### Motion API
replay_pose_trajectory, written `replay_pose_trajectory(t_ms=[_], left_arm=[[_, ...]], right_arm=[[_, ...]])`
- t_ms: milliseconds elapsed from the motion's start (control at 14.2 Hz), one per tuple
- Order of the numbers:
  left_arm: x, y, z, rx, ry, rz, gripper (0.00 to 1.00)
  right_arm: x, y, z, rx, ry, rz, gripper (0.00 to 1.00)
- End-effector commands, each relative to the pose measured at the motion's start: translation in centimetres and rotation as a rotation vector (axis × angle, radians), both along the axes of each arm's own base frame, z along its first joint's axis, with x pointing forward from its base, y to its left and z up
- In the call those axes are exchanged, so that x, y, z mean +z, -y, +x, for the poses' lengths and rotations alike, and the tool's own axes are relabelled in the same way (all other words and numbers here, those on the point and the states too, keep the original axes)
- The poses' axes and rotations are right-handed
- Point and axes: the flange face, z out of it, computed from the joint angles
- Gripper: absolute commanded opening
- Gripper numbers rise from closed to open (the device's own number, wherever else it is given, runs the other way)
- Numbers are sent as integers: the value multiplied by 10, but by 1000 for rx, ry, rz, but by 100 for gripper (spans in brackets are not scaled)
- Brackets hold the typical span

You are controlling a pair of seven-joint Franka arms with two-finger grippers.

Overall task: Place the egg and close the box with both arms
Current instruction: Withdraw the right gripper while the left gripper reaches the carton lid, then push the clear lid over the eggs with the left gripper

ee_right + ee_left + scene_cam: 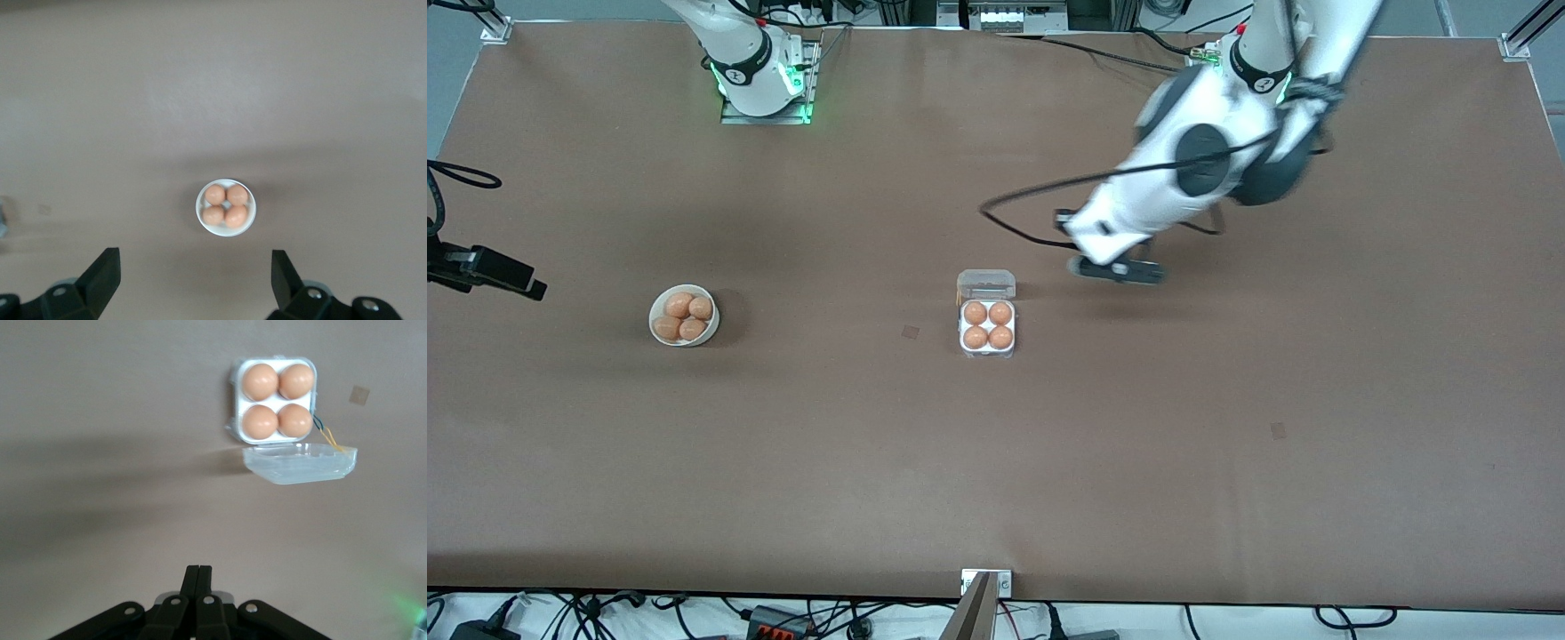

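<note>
The clear box (988, 353) stands mid-table with its lid (986, 284) open and tipped back toward the robots' bases. Each of its cells holds a brown egg (975, 313). My left gripper (1116, 269) is shut and empty, well above the table beside the lid, toward the left arm's end. The left wrist view shows its shut fingers (198, 570), with the box (275, 361), its eggs (260, 381) and the open lid (300, 463) ahead. My right gripper (193, 253) is open and empty, high over the white bowl (200, 213); it is at the left edge of the front view.
The white bowl (655, 313) with several brown eggs (679, 305) sits toward the right arm's end. My right gripper (485, 269) juts in at that table edge. The left arm's black cable (1014, 222) loops above the table near the box.
</note>
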Motion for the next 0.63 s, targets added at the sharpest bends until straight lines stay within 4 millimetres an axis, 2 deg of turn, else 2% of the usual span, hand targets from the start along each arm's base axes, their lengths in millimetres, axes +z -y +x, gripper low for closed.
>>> replay_pose_trajectory(t_ms=[0, 140, 351, 421, 561], left_arm=[[-34, 35, -7, 26, 42, 5, 1], [-52, 71, -29, 53, 63, 6, 1], [-89, 82, -32, 9, 151, 84, 1], [-101, 93, -39, 27, 166, 78, 1], [-113, 102, -41, 65, 183, 53, 1]], right_arm=[[5, -12, -34, 40, -12, -43, 100], [-6, -12, -45, 40, -3, -42, 100], [-17, -16, -64, 48, 10, -41, 100], [-20, -15, -68, 47, 13, -40, 100], [-19, -15, -74, 51, 17, -40, 100]])
